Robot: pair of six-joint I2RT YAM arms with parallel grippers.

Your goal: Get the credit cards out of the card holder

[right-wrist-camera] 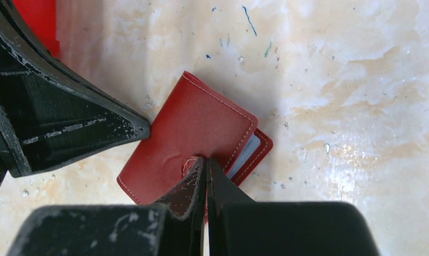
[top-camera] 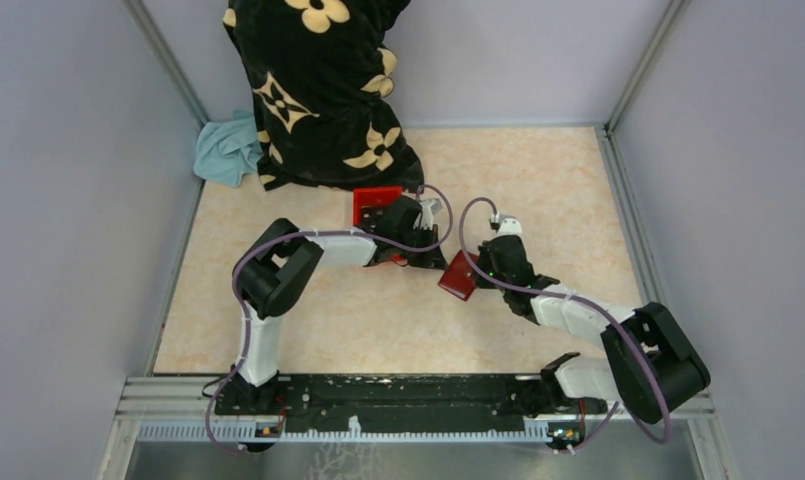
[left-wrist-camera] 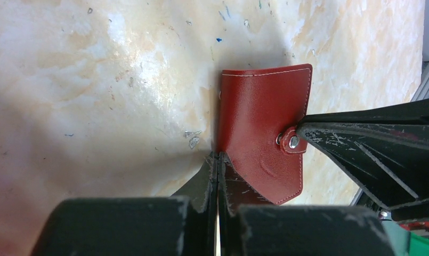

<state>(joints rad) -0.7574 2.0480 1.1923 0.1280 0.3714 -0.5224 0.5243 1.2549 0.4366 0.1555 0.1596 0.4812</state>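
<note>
While a pale blue-grey card peeps from the dark red leather folding wallet on the marbled table, the left pincer is closed on its folded edge and the right pincer on its clasp tab.

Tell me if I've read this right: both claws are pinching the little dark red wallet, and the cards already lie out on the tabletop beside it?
Not quite. The left gripper and right gripper do pinch the card holder, but no cards lie on the table. The right wrist view shows a credit card with its pale edge still tucked inside it.
</note>
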